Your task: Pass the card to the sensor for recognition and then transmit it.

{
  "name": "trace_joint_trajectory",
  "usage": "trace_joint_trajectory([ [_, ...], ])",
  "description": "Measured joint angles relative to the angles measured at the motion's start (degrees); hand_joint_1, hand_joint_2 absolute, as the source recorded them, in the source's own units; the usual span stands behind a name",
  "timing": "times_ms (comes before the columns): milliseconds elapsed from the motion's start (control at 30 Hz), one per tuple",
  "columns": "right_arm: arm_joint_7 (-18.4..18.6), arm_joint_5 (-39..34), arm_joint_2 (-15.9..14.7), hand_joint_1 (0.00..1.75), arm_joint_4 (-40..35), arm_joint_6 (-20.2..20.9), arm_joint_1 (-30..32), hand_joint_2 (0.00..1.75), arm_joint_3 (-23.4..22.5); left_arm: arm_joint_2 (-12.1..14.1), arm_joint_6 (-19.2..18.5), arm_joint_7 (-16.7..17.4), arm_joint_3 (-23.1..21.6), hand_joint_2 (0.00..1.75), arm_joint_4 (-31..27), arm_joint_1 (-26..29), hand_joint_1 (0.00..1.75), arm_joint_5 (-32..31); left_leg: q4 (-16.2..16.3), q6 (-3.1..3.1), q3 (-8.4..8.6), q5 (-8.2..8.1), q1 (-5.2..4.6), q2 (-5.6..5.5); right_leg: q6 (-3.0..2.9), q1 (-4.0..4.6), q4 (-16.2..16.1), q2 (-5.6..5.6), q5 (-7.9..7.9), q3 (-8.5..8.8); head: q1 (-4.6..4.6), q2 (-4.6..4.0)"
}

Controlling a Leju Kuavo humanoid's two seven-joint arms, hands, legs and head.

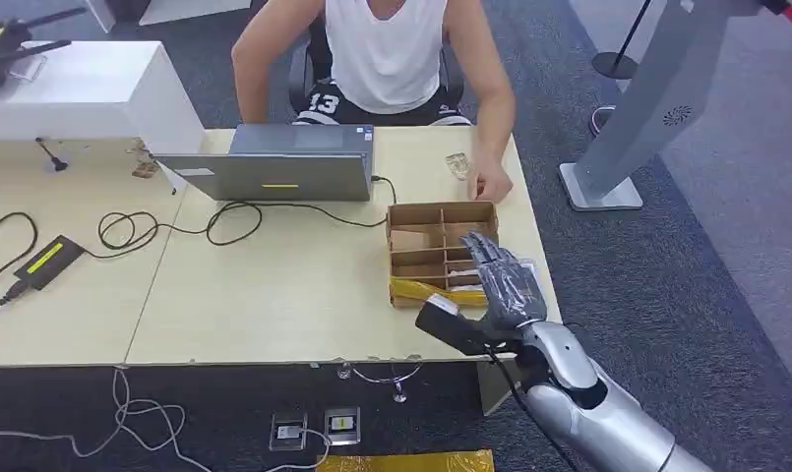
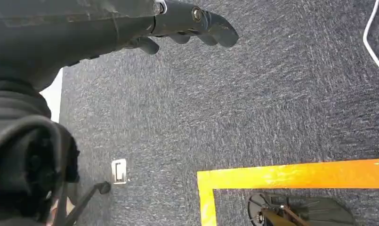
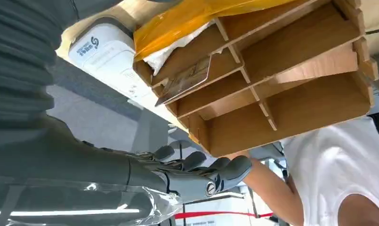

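A cardboard box (image 1: 439, 239) with several compartments stands near the table's right edge. In the right wrist view a card (image 3: 184, 83) leans inside one compartment of the box (image 3: 291, 70), next to white paper under yellow film (image 3: 197, 16). A white sensor unit (image 3: 107, 54) sits on the table beside the box. My right hand (image 1: 505, 280) hovers over the box's right side with fingers (image 3: 201, 172) stretched out and holding nothing. My left hand (image 2: 187, 23) hangs over the carpet, fingers loosely extended and empty.
A person in a white top (image 1: 387, 49) sits across the table, one hand (image 1: 490, 183) resting on it just behind the box. A grey laptop (image 1: 274, 169), cables and a black adapter (image 1: 47, 261) lie to the left. A grey stand (image 1: 608, 167) is right of the table.
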Motion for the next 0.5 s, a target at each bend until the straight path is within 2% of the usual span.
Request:
trace_joint_trajectory([
  [267,1.5,4.8,1.5,0.0,5.2,0.0,-2.8,1.75,1.1,-0.1,-0.1,0.8,0.0,0.0,0.0,-0.5,0.0,-1.0,0.0,0.01,0.0,0.01,0.0,-0.04,0.0,0.0,0.0,-0.09,0.0,0.0,-0.02,0.0],
  [500,0.6,6.3,2.4,0.0,8.8,-0.1,-3.7,1.75,1.4,-0.2,-0.1,0.9,0.0,0.0,0.0,-0.8,0.0,-1.0,0.0,0.01,-0.03,0.01,0.0,-0.04,0.0,0.0,0.0,-0.08,0.0,-0.02,0.0,0.02],
])
